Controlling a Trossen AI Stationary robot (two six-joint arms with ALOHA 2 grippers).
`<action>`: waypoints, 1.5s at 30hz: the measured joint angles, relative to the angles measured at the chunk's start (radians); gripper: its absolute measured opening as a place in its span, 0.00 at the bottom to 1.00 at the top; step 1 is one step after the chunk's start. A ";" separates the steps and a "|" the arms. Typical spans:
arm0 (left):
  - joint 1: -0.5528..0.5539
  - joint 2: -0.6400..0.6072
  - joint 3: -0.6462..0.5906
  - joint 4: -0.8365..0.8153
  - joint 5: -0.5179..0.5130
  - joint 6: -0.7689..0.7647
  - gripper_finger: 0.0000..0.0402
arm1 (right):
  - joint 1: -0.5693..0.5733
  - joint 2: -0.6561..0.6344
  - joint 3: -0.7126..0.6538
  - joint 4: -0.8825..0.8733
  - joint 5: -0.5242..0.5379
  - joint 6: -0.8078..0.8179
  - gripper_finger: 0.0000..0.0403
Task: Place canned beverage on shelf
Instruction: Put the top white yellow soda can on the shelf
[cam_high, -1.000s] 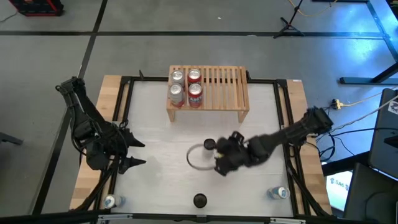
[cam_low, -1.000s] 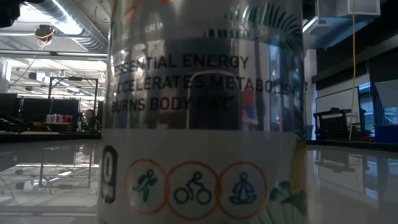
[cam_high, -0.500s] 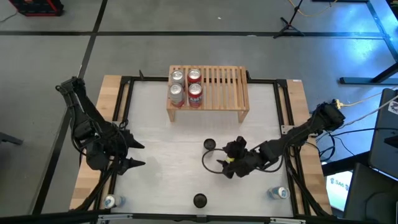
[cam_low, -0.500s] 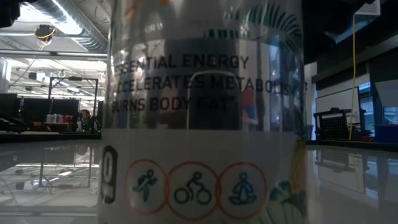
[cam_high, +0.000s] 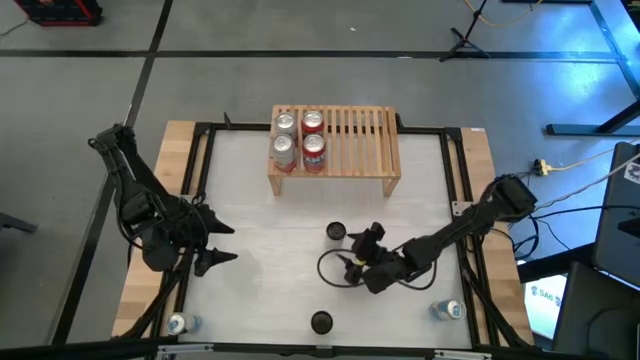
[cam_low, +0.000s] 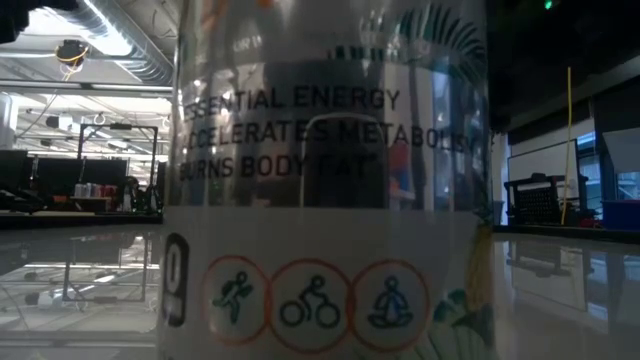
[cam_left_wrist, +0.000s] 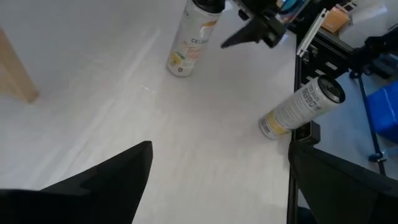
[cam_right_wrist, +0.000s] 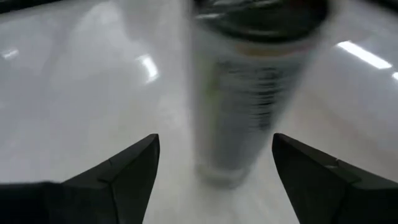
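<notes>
The light-wood shelf (cam_high: 350, 140) stands at the far middle of the table, with several cans (cam_high: 299, 138) upright on the left part of its slatted top. A slim white can (cam_high: 336, 232) stands on the table in front of the shelf; it also shows in the left wrist view (cam_left_wrist: 188, 37) and, blurred, in the right wrist view (cam_right_wrist: 249, 93). My right gripper (cam_high: 347, 262) (cam_right_wrist: 214, 168) is open just on the near side of this can, which stands ahead of the fingers. My left gripper (cam_high: 222, 243) (cam_left_wrist: 217, 180) is open and empty at the table's left.
A second can (cam_high: 321, 322) stands at the near edge and fills the low view (cam_low: 330, 200); it also shows in the left wrist view (cam_left_wrist: 301, 107). Two cans (cam_high: 177, 324) (cam_high: 447, 311) stand on the white table top, near its left and right edges. A black frame (cam_high: 455, 160) rims the table.
My right gripper drew back toward the table's right edge, then came back toward the standing can, and is now lower than before. The can has stayed in place.
</notes>
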 joint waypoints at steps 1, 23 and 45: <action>0.003 0.000 0.000 0.000 0.000 0.000 0.92 | -0.001 0.002 0.000 -0.009 0.031 0.016 0.75; 0.020 0.000 0.000 -0.001 -0.005 -0.003 0.92 | -0.125 0.024 0.014 0.078 -0.151 -0.207 0.75; 0.020 0.000 0.001 0.014 -0.023 -0.003 0.92 | -0.140 0.031 0.017 0.107 -0.011 -0.075 0.89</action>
